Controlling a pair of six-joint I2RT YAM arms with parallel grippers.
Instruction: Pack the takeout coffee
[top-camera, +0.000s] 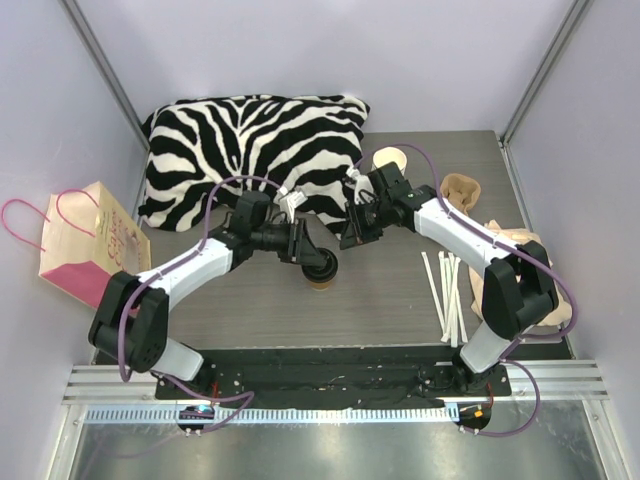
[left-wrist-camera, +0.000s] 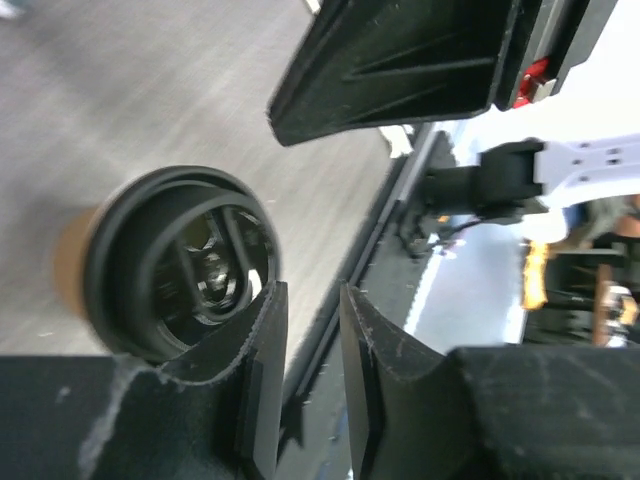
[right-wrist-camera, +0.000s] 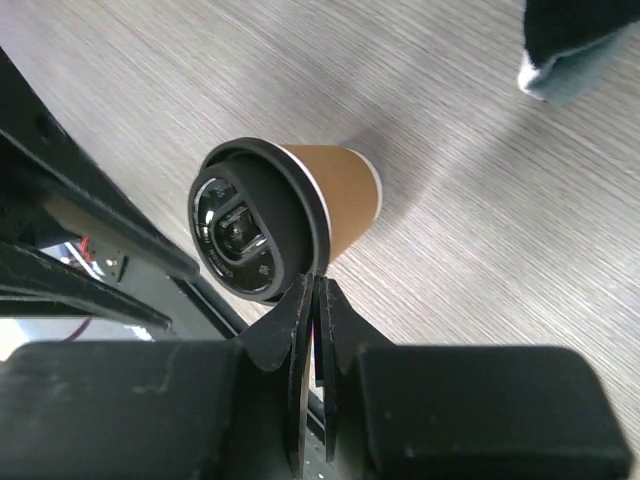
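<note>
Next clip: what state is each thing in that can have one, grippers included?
Takeout coffee: lid on, upright on the table, gripped by neither arm.
Left gripper: open, nothing held.
Right gripper: shut, empty.
Spare paper cup: lidless.
Pink paper bag: open or closed cannot be told.

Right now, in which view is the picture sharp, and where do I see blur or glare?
Top external view: even light, sharp, only faint shadows. Left wrist view: table smeared, the left gripper's fingers sharp, background washed out at right. Right wrist view: takeout coffee sharp, small highlights on its black lid, soft shadow beside it.
</note>
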